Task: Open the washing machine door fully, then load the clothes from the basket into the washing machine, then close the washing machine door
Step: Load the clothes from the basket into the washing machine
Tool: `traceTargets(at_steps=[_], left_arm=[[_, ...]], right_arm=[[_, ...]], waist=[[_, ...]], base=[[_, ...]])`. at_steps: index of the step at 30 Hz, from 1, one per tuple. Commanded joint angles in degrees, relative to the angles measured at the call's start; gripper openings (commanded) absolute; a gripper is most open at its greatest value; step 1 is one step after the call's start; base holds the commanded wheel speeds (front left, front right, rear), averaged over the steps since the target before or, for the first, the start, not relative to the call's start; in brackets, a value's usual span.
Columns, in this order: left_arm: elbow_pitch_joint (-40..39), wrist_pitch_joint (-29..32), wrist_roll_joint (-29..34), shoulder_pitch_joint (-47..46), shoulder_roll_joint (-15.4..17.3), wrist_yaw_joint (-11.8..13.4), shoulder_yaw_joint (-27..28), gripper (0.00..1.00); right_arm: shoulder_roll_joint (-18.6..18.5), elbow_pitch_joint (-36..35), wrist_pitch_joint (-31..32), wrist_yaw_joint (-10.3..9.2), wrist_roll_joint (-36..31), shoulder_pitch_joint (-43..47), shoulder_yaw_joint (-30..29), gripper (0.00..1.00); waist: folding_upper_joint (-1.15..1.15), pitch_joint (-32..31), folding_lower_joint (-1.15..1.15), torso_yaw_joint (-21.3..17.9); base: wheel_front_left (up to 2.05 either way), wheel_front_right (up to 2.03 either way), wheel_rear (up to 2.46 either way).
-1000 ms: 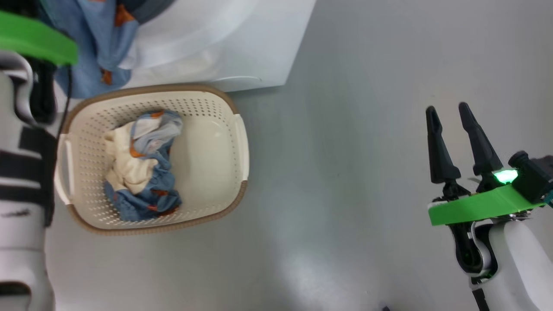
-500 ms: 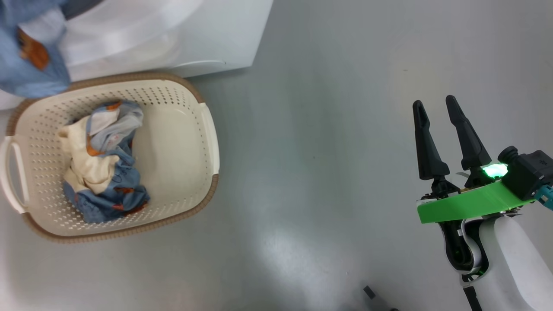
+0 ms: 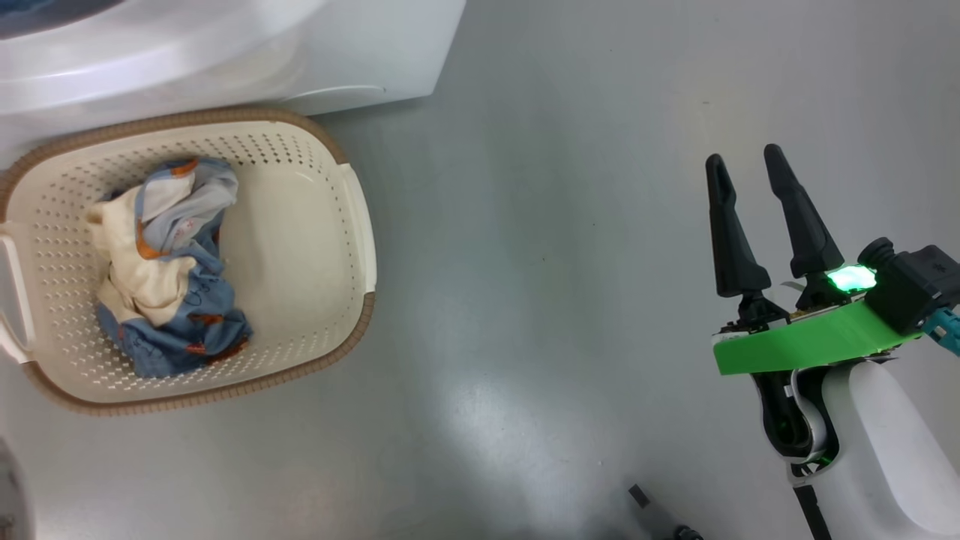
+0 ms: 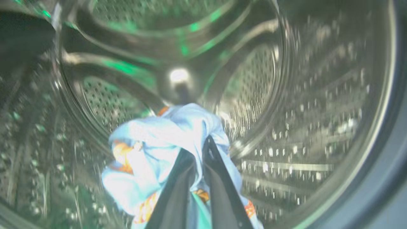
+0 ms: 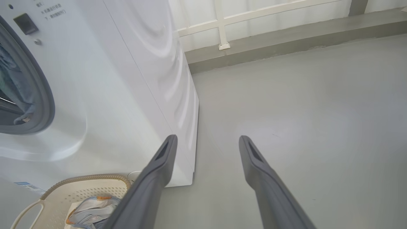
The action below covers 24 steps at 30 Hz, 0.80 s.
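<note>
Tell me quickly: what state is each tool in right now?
Left tool: closed on a light blue garment, inside the drum.
Right tool: open, holding nothing, above the floor.

In basket (image 3: 365,319): clothes (image 3: 161,262) — basket before washing machine (image 3: 360,45); right tool (image 3: 743,154) well right.

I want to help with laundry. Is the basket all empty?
No, a crumpled bundle of blue and cream clothes lies in the left half of the basket.
</note>
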Motion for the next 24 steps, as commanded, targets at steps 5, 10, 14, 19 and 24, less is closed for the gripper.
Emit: traceTargets(at_steps=[5,10,14,19,24], left_arm=[[8.5,-0.1,-0.5,-0.9,2.5,0.0,-2.6,1.0],[13.9,-0.1,-1.7,-3.4,3.1,0.0,-6.2,1.0],[14.3,-0.1,-2.7,-4.0,3.2,0.0,-7.8,1.0],[13.7,-0.1,-4.5,-3.2,3.0,0.0,-8.5,1.0],[11.1,-0.1,-6.3,-0.7,2.8,0.0,-7.4,1.0]], right_arm=[[-0.2,-1.1,-0.4,0.32,-0.2,1.1,1.6,1.0],[-0.2,-1.0,-0.4,0.32,-0.1,1.1,1.8,1.0],[-0.2,-1.0,-0.4,0.32,0.0,1.0,1.8,1.0],[-0.2,-0.9,-0.4,0.32,-0.1,0.9,1.8,1.0],[-0.4,-0.9,-0.4,0.32,-0.1,1.0,1.8,1.0]], waist=[[0.0,-0.6,0.0,0.4],[0.0,-1.0,0.0,0.6],[0.0,-1.1,0.0,0.8],[0.0,-1.5,0.0,1.0],[0.0,-2.2,0.0,1.2]], base=[[0.0,0.0,0.0],[0.0,0.0,0.0],[0.0,0.0,0.0],[0.0,0.0,0.0],[0.0,0.0,0.0]])
